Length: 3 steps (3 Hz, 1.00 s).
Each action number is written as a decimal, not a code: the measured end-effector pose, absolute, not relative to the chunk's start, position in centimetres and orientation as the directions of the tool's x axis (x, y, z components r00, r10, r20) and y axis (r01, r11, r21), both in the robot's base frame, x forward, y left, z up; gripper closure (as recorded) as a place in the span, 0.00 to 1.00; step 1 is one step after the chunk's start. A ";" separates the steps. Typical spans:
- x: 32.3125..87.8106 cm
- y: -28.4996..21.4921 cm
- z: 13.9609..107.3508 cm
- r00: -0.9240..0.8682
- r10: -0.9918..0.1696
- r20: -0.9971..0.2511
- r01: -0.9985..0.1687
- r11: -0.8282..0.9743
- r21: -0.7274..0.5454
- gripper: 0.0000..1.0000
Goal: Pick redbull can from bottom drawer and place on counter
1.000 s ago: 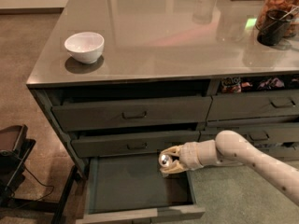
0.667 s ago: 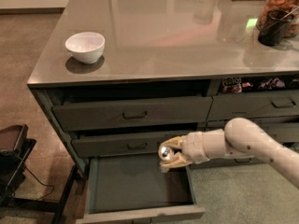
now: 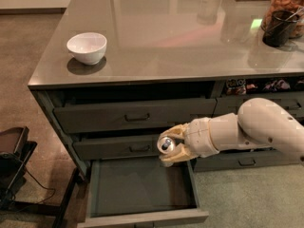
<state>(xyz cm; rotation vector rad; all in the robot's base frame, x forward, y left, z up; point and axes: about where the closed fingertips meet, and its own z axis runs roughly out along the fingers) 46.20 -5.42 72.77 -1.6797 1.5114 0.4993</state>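
The redbull can (image 3: 166, 144) is pinched between the jaws of my gripper (image 3: 166, 149), with its shiny round top turned toward the camera. I see it held in the air over the back of the pulled-out bottom drawer (image 3: 142, 189), level with the closed drawer front above and well below the counter (image 3: 166, 37). A white bowl (image 3: 87, 47) stands on the counter's left side.

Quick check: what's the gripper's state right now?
Gripper: closed on the redbull can, holding it above the open bottom drawer.
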 end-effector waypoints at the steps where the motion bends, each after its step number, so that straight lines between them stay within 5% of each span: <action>1: 46.2 -5.4 72.8 0.207 -0.636 -0.744 -0.954 0.039 -0.298 1.00; 3: 48.5 -6.9 82.0 0.098 -0.584 -0.806 -0.975 0.105 -0.194 1.00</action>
